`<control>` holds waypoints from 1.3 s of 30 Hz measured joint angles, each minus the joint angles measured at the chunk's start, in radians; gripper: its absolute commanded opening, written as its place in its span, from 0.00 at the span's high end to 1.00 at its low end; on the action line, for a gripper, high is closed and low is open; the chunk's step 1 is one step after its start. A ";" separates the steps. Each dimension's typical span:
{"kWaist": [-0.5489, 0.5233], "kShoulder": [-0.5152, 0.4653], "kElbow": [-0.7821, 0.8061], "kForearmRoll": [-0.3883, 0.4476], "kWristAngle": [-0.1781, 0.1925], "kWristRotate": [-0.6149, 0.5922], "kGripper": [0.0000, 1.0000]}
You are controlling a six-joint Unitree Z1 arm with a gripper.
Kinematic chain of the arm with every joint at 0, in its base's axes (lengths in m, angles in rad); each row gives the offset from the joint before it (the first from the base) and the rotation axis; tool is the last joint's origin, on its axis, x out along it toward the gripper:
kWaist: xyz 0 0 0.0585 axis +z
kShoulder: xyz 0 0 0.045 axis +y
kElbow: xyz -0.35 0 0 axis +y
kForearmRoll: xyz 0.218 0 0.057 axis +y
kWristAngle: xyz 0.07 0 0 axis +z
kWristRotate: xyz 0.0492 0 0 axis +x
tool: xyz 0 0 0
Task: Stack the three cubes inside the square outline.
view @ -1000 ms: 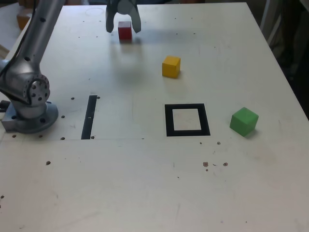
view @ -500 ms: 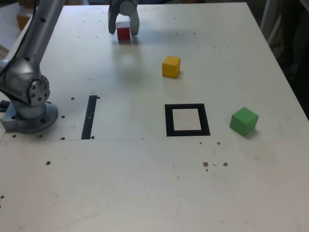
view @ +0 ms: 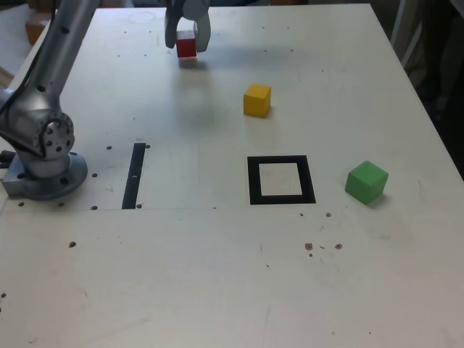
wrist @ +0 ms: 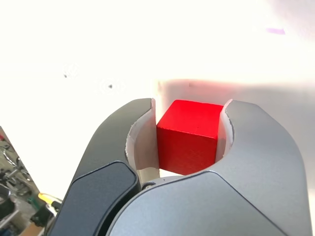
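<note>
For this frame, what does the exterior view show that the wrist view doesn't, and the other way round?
Only the exterior view shows the yellow cube, the green cube, the empty square outline, the black strip and the arm's base. Only the wrist view shows the contact up close: the white pads press on opposite sides of the red cube. Both show the gripper closed around the red cube near the table's far edge, away from the outline.
</note>
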 measured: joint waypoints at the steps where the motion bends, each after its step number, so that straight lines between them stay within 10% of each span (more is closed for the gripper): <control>1: -0.010 -0.013 0.000 0.004 0.005 0.000 0.66; 13: -0.204 -0.278 0.158 0.032 -0.028 -0.070 0.67; 25: -0.560 -0.560 0.456 0.043 -0.081 -0.391 0.67; 39: -0.962 -0.511 0.475 0.021 -0.229 -0.766 0.67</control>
